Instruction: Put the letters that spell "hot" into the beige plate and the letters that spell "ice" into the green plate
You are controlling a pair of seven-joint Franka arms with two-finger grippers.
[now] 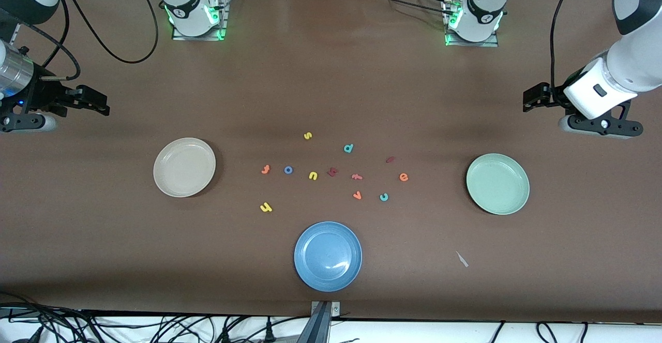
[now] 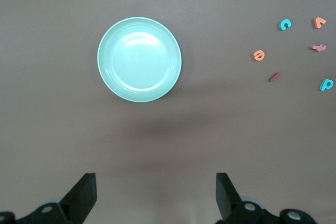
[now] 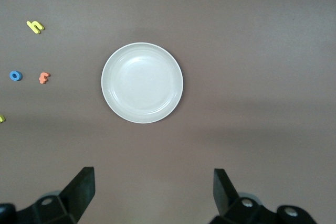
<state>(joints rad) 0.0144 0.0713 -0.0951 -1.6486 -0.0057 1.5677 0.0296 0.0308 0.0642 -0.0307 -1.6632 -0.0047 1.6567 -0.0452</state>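
Beige plate: we found the round cream-beige plate [image 1: 184,167] empty toward the right arm's end of the table [image 1: 331,74].
Green plate: the round mint-green plate [image 1: 498,183] lay empty toward the left arm's end.
"Hot" letters: orange hooked foam t [image 1: 266,169] and blue foam ring o [image 1: 288,170] lay at 3 o'clock from the beige plate; yellow foam h [image 1: 266,207] at 4 o'clock.
"Ice" letters: orange foam e [image 1: 404,177] lay at 9 o'clock from the green plate, dark red foam bar i [image 1: 390,160] at 10 o'clock, teal foam c [image 1: 384,197] at 9 o'clock.
Left gripper [image 1: 530,100]: we saw it wait in the air, fingers [image 2: 227,192] spread, holding nothing.
Right gripper [image 1: 101,102]: likewise waiting, fingers [image 3: 224,191] spread and empty.
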